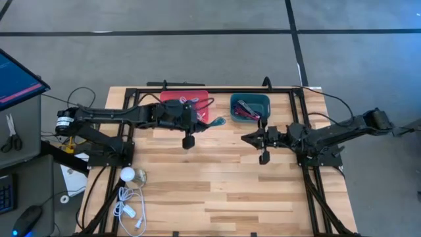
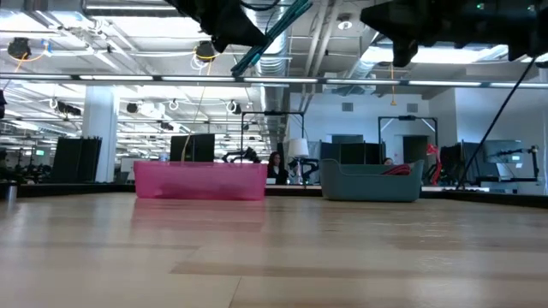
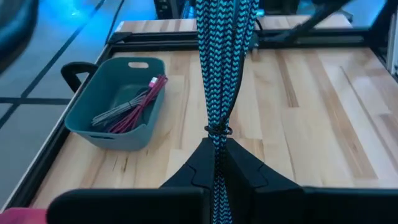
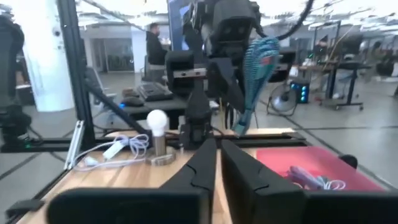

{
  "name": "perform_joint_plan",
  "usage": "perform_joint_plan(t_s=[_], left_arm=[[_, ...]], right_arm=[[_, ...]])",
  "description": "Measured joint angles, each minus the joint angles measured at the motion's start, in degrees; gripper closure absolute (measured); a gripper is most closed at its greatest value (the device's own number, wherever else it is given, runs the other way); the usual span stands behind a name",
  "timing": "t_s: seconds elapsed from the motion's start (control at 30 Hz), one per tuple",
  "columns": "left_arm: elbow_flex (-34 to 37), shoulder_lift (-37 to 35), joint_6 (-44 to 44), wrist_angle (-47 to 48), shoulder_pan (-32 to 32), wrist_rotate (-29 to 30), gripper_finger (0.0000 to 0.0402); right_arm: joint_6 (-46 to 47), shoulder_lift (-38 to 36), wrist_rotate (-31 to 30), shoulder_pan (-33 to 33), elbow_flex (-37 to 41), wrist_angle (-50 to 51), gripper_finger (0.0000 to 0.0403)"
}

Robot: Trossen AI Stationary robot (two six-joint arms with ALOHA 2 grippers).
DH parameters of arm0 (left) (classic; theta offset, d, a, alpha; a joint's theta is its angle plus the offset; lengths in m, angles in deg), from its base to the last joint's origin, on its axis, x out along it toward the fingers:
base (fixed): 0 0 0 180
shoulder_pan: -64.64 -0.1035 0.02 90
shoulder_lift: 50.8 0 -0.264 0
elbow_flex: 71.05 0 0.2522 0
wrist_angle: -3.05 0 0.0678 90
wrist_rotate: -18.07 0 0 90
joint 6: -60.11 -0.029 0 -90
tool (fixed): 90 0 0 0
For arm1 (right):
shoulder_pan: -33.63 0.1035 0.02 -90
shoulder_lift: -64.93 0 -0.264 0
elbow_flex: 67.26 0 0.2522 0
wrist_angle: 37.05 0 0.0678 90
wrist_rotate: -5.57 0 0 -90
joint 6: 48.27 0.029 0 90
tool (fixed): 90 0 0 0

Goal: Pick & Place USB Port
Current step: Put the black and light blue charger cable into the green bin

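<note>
- Nearest in the left wrist view: left gripper [image 3: 217,163], fingers pinched tight on a teal braided cable [image 3: 221,68], bundled and tied at a knot just above the fingertips; held high off the table [image 1: 217,191], apparently to carry it clear of the bin rims.
- Seen from above, left gripper [image 1: 189,141] just in front of the pink bin [image 1: 172,97] at the table's back edge, the cable's [image 1: 212,123] loose end trailing toward the gap between the two bins.
- Teal bin [image 1: 250,108] beside the pink one on the back edge, toward the right corner, holding red and grey cables [image 3: 132,107]; likely the drop spot, judging by what already lies there.
- Pink bin in the right wrist view [image 4: 317,163] with a pale cable coiled inside, probably the pick-up source.
- Right gripper [image 1: 264,158] just in front of the teal bin, raised, fingers nearly together on nothing [image 4: 219,163]; seemingly moving in to take the cable from the left gripper.
- White bulb-shaped object [image 1: 127,174] and white cord [image 1: 129,209] near the front left corner, apart from the work.
</note>
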Motion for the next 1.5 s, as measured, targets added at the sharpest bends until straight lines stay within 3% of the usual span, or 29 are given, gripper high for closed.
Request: perform_joint_plan(t_s=[0.23, 0.5, 0.73, 0.87, 1.5], left_arm=[[0.0, 0.0, 0.4, -2.1, -0.7, -3.6, 0.0388], [-0.1, 1.2, 0.5, -3.1, -0.3, -3.6, 0.0388], [-0.1, 4.1, 0.5, -2.8, -0.3, -3.5, 0.0388], [-0.1, 4.7, 0.8, -2.9, -0.3, -6.5, 0.0388], [-0.1, 4.7, 0.6, -3.0, 0.0, -7.7, 0.0388]], right_arm=[[0.1, 8.0, -0.1, -0.8, -0.2, -12.5, 0.0318], [2.4, 17.7, -0.1, -1.3, -7.0, -13.2, 0.026], [1.1, 25.7, -0.1, -1.1, -14.1, -14.4, 0.026], [1.1, 27.9, -0.3, -1.8, -15.3, -14.5, 0.0268], [4.7, 29.3, -1.6, -5.0, -15.3, -8.5, 0.0245]])
